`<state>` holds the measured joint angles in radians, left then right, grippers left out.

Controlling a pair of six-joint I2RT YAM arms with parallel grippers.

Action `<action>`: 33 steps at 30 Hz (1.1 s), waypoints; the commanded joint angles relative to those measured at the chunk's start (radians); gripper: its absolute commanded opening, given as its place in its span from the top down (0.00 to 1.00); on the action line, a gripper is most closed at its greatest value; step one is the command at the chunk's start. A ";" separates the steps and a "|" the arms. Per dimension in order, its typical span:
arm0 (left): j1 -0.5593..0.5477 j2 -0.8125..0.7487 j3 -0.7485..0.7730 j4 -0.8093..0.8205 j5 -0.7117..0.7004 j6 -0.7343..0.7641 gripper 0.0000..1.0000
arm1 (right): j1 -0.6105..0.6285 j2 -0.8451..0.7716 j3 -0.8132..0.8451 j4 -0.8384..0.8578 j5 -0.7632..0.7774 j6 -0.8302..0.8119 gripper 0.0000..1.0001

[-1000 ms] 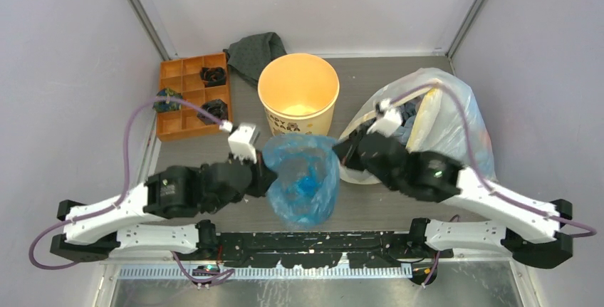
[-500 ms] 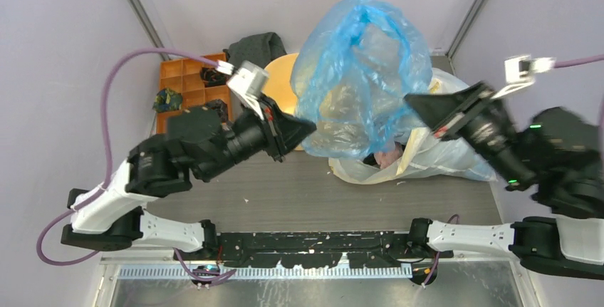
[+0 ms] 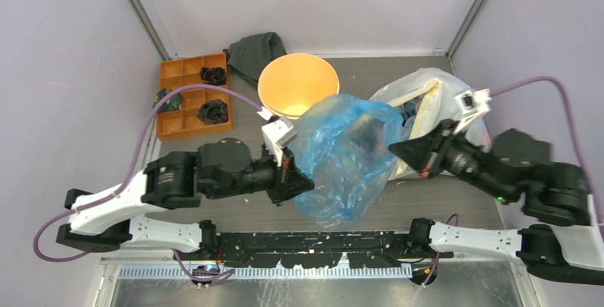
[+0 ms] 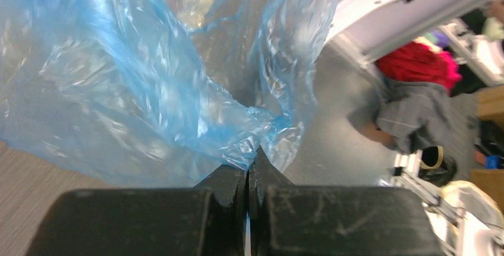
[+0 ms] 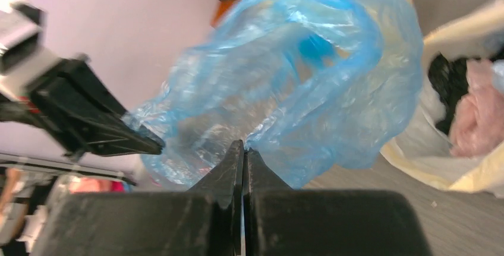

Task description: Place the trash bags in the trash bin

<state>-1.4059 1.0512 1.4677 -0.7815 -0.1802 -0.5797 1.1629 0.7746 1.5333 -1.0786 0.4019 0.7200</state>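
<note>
two robot arms hold a light-blue trash bag (image 3: 342, 157) stretched between them on the near side of the cream-yellow trash bin (image 3: 292, 72), the bag's far edge overlapping the bin's near rim in the overhead view and none of it inside the bin. the left gripper (image 3: 308, 184) is clenched on the bag's left edge, near and slightly left of the bin; its wrist camera shows the two dark jaws pressed together with a twist of blue film pinched at their tips. the right gripper (image 3: 392, 149) is likewise clamped on the bag's right edge, near and to the right of the bin, with its jaws closed flat against each other on the plastic in its own wrist view. the bag billows open between the two grips, crinkled and translucent, its loose end sagging away from the bin toward the arm bases. a whitish plastic sack (image 3: 441, 93) with yellow patches lies to the right of the bin, an orange compartment tray (image 3: 174, 125) to the bin's left, and a dark cloth (image 3: 255, 54) behind the bin on its left, all on the grey table (image 3: 370, 72)
</note>
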 commanded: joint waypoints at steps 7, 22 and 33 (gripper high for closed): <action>-0.010 0.009 0.233 0.009 -0.144 0.040 1.00 | 0.001 0.238 0.383 -0.184 0.153 -0.010 0.99; 0.125 0.143 0.304 0.066 -0.081 0.152 1.00 | -0.025 0.394 0.586 -0.153 0.303 -0.081 0.99; 0.125 0.361 0.797 0.235 0.134 0.205 1.00 | -0.024 0.227 0.602 0.268 0.170 -0.145 0.99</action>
<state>-1.2819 1.5814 2.5866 -0.7147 -0.0986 -0.4065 1.1419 1.1126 2.3890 -0.9665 0.5884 0.5896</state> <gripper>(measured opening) 0.009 0.018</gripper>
